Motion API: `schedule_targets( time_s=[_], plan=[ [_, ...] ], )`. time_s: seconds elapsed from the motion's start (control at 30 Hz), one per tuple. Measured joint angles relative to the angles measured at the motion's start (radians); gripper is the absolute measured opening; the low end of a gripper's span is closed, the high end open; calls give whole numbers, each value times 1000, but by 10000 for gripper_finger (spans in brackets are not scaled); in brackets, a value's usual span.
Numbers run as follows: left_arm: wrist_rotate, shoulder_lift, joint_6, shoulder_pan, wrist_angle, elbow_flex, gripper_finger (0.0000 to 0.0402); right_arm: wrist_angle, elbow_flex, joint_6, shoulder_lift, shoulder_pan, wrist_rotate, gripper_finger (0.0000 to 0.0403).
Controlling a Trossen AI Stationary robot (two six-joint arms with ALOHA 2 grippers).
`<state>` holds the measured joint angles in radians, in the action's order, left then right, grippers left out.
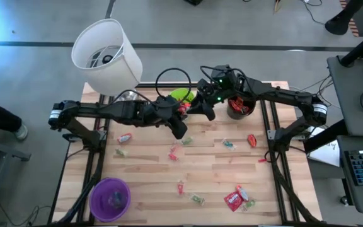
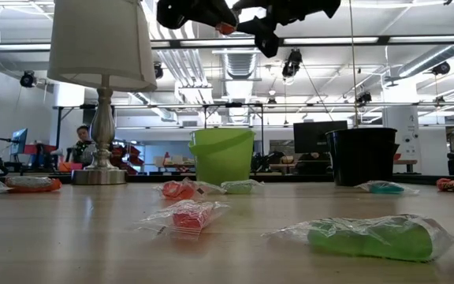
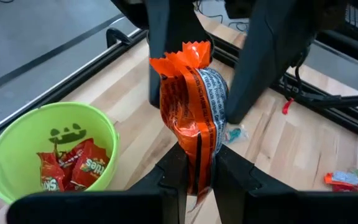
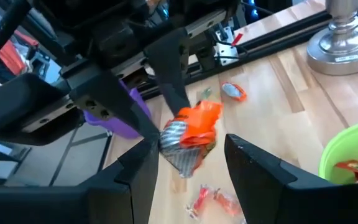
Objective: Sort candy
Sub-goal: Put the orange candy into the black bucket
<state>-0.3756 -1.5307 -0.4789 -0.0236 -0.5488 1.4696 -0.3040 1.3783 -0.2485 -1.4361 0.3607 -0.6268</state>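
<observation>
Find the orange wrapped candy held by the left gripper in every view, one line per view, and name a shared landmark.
High view: orange candy at centre, between both grippers.
Low view: top edge, a small orange bit under the dark arms.
Left wrist view: centre, pinched upright.
Right wrist view: centre, between the open fingers.
Landmark: the green cup.
</observation>
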Motion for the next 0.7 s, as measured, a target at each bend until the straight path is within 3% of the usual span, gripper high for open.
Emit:
schedule_targets(
  time_s=[0.2,0.37,0.7],
  plan=[
    [3,0,26,14,3,0,40,28,0,-6,-4,-17,8,176],
    [11,0,42,26,6,0,40,53,0,-24,-6,-23,74,165],
    [21,0,78,41,2,0,40,49,0,-40,-6,-23,81,44]
  ],
)
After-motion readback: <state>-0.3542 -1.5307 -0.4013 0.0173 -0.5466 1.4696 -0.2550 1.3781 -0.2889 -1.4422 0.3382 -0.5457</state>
